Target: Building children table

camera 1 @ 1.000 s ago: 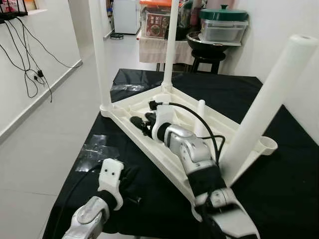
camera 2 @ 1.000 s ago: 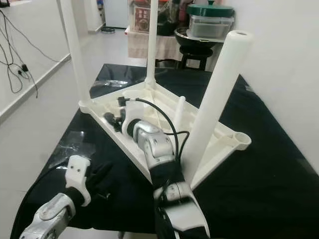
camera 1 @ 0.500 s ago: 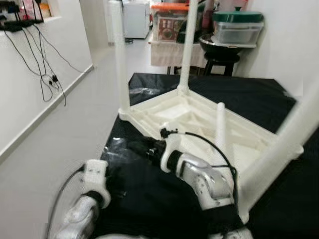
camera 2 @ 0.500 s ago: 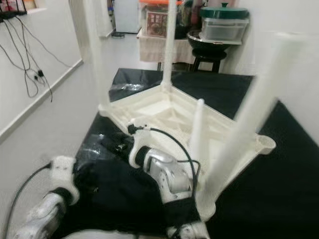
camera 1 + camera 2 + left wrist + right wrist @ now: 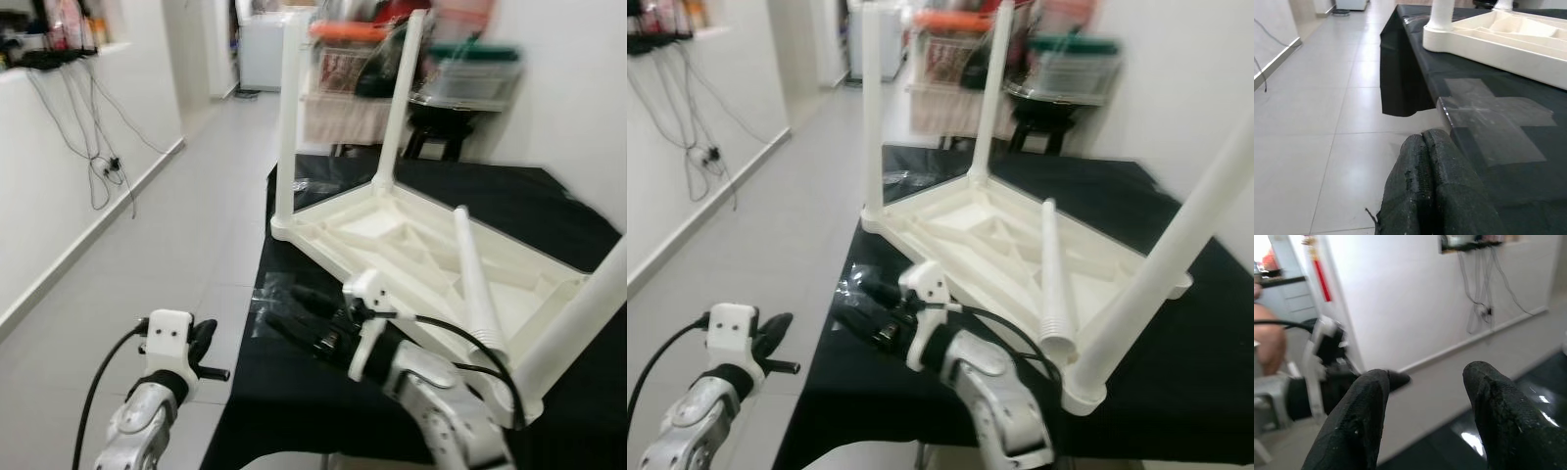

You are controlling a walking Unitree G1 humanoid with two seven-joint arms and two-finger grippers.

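With the right claw [image 5: 299, 323] spread wide and empty above the counter [image 5: 294, 411] edge and the left claw [image 5: 1425, 196] pinched shut off it, the upturned children table [image 5: 411, 235], at one o'clock, is best approached squarely before its loose leg [image 5: 475, 279] is gripped.

cream-white plastic kids table [image 5: 411, 235] sitting on a glossy black cloth [image 5: 294, 392], pale grey floor tiles [image 5: 1312, 98], white walls with black cables [image 5: 93, 137], both grippers have black fingers [image 5: 1359, 426] on white mounts, arms are silver
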